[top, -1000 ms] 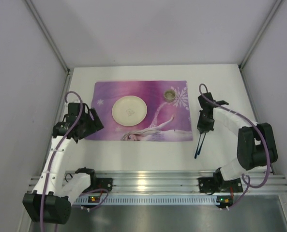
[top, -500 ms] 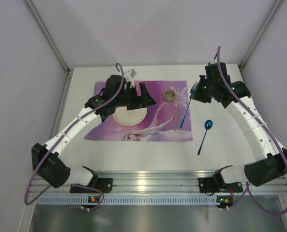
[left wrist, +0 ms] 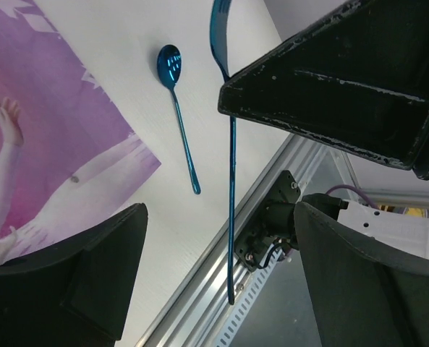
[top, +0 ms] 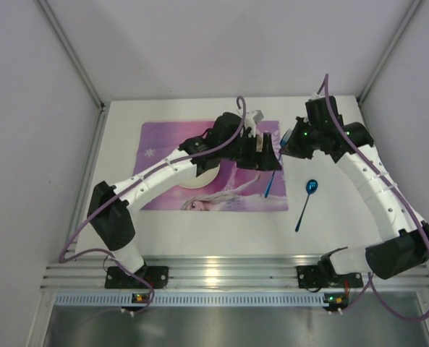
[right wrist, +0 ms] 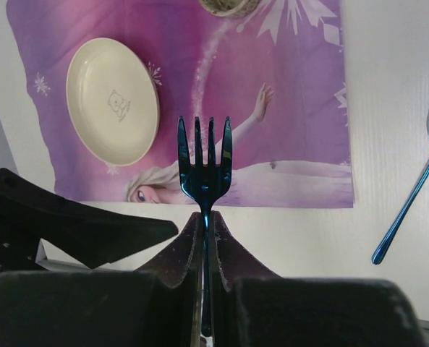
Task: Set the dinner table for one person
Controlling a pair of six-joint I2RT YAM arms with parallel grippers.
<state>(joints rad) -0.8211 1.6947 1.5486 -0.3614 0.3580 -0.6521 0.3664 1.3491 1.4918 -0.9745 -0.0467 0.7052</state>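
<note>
My right gripper [top: 290,139] is shut on a blue fork [top: 272,179] and holds it above the right edge of the purple placemat [top: 163,144]. In the right wrist view the tines [right wrist: 205,163] stick out past its shut fingertips [right wrist: 205,217]. My left gripper [top: 267,155] is open and reaches across the mat. In the left wrist view the fork's handle [left wrist: 231,181] hangs between the open fingers [left wrist: 77,282] without touching them. A blue spoon [top: 307,202] lies on the white dinner table [top: 221,224] right of the mat. The cream plate [right wrist: 113,101] sits on the mat, partly hidden by the left arm.
A small cup [right wrist: 228,6] stands at the mat's far right; the left gripper hides it from above. The metal rail [top: 221,271] runs along the near edge. Grey walls close in the table on three sides.
My left arm has swung from the left side, over the plate, to the fork. My right arm lifted the fork off the table, then held it still.
</note>
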